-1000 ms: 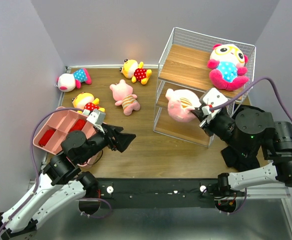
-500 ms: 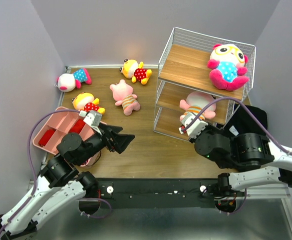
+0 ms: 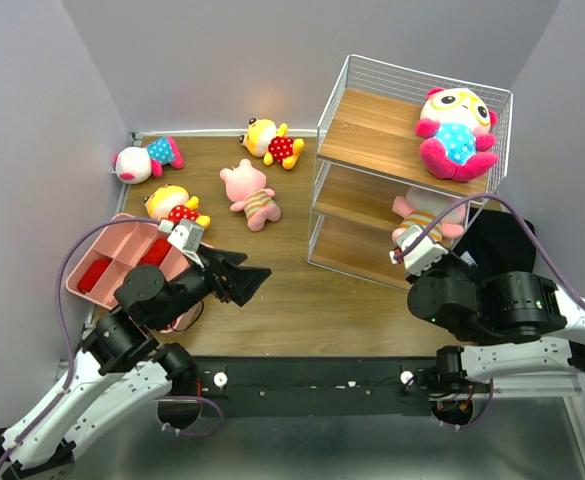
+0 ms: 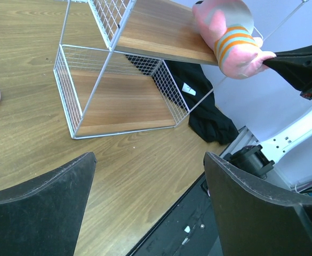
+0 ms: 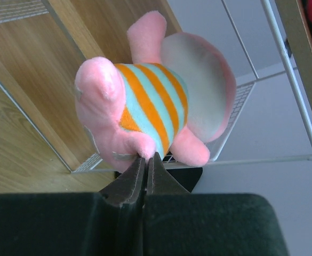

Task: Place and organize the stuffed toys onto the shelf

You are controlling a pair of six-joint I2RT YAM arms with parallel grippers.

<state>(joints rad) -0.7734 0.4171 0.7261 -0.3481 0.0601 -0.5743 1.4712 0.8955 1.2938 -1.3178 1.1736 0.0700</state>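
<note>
- Left tool [image 4: 149, 160]: fingers spread wide with nothing between them, hovering over the worktop [image 3: 292, 290]. It had barely shifted over the last second. The pink tray [image 3: 107, 262] lay just behind it, on its left.
- Right tool [image 5: 146, 160]: clenched on a striped pig [image 5: 145, 101], with the fingertips pinched on a fold of plush at its hind end.
- Change: within the last second the right tool carried this pig down and sideways along the front of the shelf [image 3: 372, 140], from the middle to the right end. The pig was now straight ahead of the tool, at the right end of the middle tier [image 3: 357, 195].
- Judgement: placement was nearly done but the pig was not yet let go. I could not tell whether its weight was already on the board.
- Edges: in the left wrist view the pig overhung the board's end corner. A wire upright [image 5: 297, 80] stood close on the tool's right. Letting go there could tip the pig off, and there was free board to the tool's left.
- Above and beyond the tool, a white-faced toy [image 3: 457, 130] sat on the top tier.
- Four toys lay on the worktop, far to the right tool's left and ahead of the left tool:
  - second pig [image 3: 252, 195]
  - near yellow toy [image 3: 175, 207]
  - far yellow toy [image 3: 272, 140]
  - second white-faced toy [image 3: 144, 158]
</note>
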